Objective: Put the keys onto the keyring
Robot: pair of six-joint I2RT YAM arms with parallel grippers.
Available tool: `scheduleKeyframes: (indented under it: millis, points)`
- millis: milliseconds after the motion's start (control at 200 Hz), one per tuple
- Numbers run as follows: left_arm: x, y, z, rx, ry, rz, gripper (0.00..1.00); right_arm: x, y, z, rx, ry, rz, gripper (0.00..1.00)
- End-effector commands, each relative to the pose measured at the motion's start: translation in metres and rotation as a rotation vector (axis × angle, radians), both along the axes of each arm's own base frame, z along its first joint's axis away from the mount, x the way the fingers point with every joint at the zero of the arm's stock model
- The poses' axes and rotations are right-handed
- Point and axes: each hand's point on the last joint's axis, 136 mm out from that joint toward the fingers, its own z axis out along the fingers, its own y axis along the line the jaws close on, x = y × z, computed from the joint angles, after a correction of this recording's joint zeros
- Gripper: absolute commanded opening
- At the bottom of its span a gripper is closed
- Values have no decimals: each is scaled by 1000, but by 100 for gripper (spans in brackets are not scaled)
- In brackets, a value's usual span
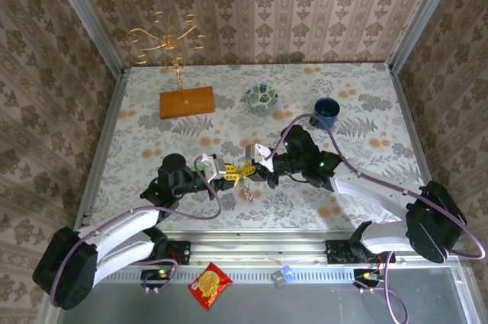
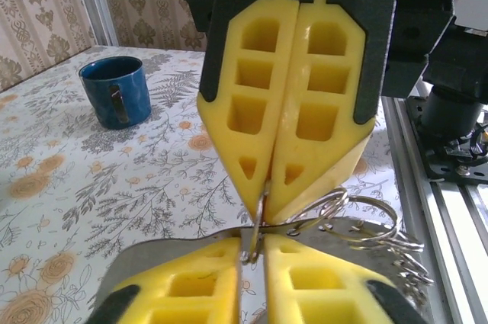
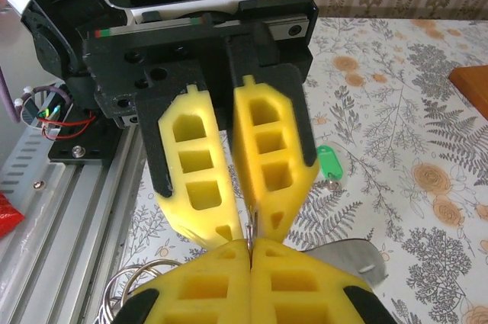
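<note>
- Room first: the table (image 1: pixel 145 141) is boxed in by wallpapered walls on the left, far and right sides, with a metal rail (image 1: pixel 252 238) along the near edge.
- Both arms meet over the middle of the table, closer to the near rail than to the far wall. There's a good bit of bare cloth to either side of them.
- Far side clutter sits well apart from the grippers: wooden block (image 1: pixel 187 101) with the gold wire stand (image 1: pixel 169 38) on it, green bowl (image 1: pixel 261 96), and blue mug (image 1: pixel 326 110), which is nearest the right arm's elbow.
- A snack packet (image 1: pixel 210 286) is off the cloth, on the grey shelf past the rail.
- The left gripper (image 1: pixel 239 174) and right gripper (image 1: pixel 256 171) are tip to tip, basically touching.
- The keyring (image 2: pixel 257 221) is up off the table, pinched right between those tips. In the left wrist view it's edge-on, a thin wire running straight from one pair of pads into the other, so its line follows the arm-to-arm direction.
- Right jaws are pressed flat together on that wire. Left jaws are squeezed down to a slit with the wire in it, still closing, not clamped yet.
- A bunch of silver loops (image 2: pixel 366 221) fans off sideways from the pinch point, toward the rail side.
- One green-headed key (image 3: pixel 326 163) lies flat on the cloth just beyond the grippers, long axis on a slant. I can't make out a second one.
</note>
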Motion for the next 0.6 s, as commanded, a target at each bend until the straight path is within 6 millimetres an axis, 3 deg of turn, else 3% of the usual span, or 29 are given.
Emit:
scheduleKeyframes:
  millis: [0, 90, 210, 415, 595]
  points:
    - [-1, 0, 11, -43, -36, -5, 8, -13, 8, 5, 34, 18, 62, 0]
    - [-1, 0, 14, -49, -45, -5, 0, -12, 6, 1, 16, 14, 49, 0]
    - [-1, 1, 16, -48, -64, 4, 0, -10, 0, -4, -23, -8, 23, 0]
    - [0, 4, 15, 15, -91, 26, 0, -5, -11, -6, -92, -58, -14, 23]
    - [-2, 5, 8, 80, -112, 28, 0, -3, -18, 2, -134, -107, -29, 35]
